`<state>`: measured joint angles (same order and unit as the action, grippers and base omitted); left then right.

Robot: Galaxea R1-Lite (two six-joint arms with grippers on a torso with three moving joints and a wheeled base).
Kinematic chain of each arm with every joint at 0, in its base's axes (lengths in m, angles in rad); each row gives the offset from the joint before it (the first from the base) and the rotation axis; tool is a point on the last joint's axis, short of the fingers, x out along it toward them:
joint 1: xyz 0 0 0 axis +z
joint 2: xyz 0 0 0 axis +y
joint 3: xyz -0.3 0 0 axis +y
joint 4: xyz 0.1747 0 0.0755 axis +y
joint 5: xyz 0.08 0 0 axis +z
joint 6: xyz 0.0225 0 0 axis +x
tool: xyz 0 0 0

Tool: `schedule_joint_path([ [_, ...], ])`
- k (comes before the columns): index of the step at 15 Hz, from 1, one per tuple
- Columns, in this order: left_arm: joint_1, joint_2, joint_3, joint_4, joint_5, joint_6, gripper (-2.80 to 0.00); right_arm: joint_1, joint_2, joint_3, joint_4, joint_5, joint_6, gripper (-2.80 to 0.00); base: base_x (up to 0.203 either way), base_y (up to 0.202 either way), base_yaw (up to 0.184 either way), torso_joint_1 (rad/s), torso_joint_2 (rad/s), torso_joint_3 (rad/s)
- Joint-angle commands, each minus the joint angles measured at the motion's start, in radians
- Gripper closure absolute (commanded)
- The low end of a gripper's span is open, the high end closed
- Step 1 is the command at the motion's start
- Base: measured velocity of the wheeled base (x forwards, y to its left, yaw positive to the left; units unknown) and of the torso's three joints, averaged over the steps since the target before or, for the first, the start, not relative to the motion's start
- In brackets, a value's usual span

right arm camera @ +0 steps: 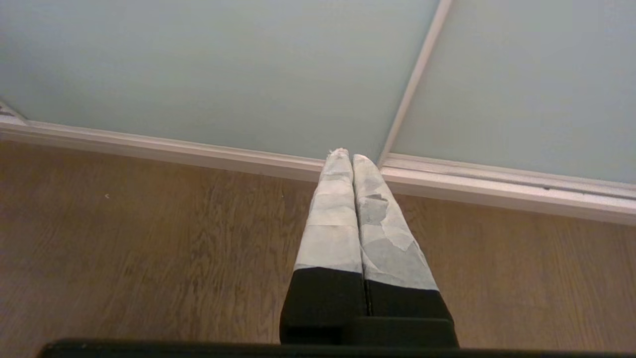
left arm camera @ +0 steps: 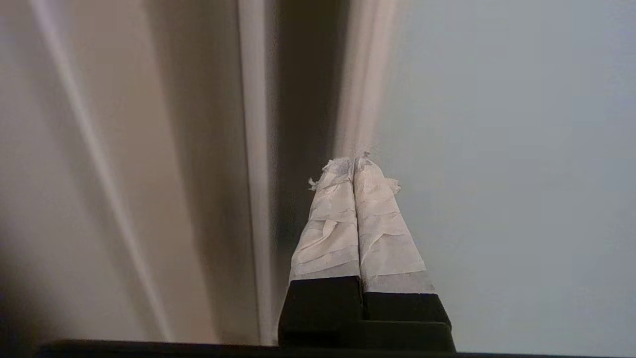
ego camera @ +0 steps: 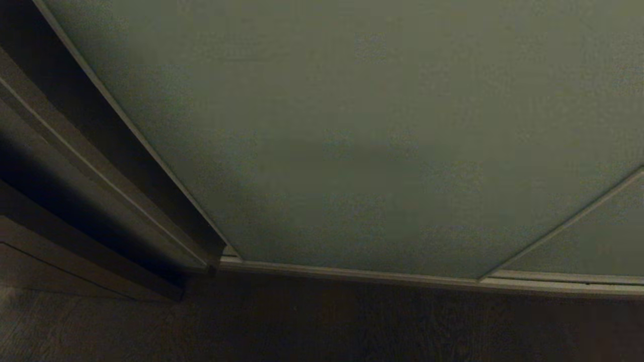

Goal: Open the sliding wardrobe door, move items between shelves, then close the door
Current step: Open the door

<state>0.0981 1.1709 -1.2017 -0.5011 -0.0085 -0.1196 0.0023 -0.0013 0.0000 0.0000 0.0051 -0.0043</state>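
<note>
Head view shows the sliding wardrobe door (ego camera: 352,130) bearing no legible writing.

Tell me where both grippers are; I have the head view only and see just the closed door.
Observer: The left gripper is shut and empty, its tips pointing at the door's left frame edge.
Operator: Report the right one.
Observer: The right gripper is also shut, holding nothing, hanging over the wood floor.
Operator: Say what it points at.
Observer: The bottom track, near where the two panels meet.
</note>
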Motion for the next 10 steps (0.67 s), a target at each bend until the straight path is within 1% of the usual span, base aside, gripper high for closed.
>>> schedule_joint_path([
  [1,0.005,-0.089,0.022,0.033,0.009,0.0,0.0,-0.001,-0.003,0.002,0.0,-0.001,0.0,0.0,0.0,0.0,0.0,0.0,0.0,0.0],
  [3,0.008,-0.123,0.033,0.048,0.026,0.0,0.0,0.001,-0.003,0.002,0.0,0.001,0.0,0.0,0.0,0.0,0.0,0.0,0.0,0.0],
  [6,0.011,-0.068,0.036,0.048,0.046,0.001,0.0,0.001,-0.003,0.002,0.0,-0.001,0.0,0.0,0.0,0.0,0.0,0.0,0.0,0.0],
  [8,0.01,-0.011,0.007,0.06,0.04,0.008,0.0,-0.001,-0.002,0.002,0.0,0.0,0.0,0.0,0.0,0.0,0.0,0.0,0.0,0.0],
  [10,0.009,0.051,-0.057,0.085,0.038,0.009,0.0,-0.001,-0.003,0.002,0.0,-0.001,0.0,0.0,0.0,0.0,0.0,0.0,0.0,0.0],
])
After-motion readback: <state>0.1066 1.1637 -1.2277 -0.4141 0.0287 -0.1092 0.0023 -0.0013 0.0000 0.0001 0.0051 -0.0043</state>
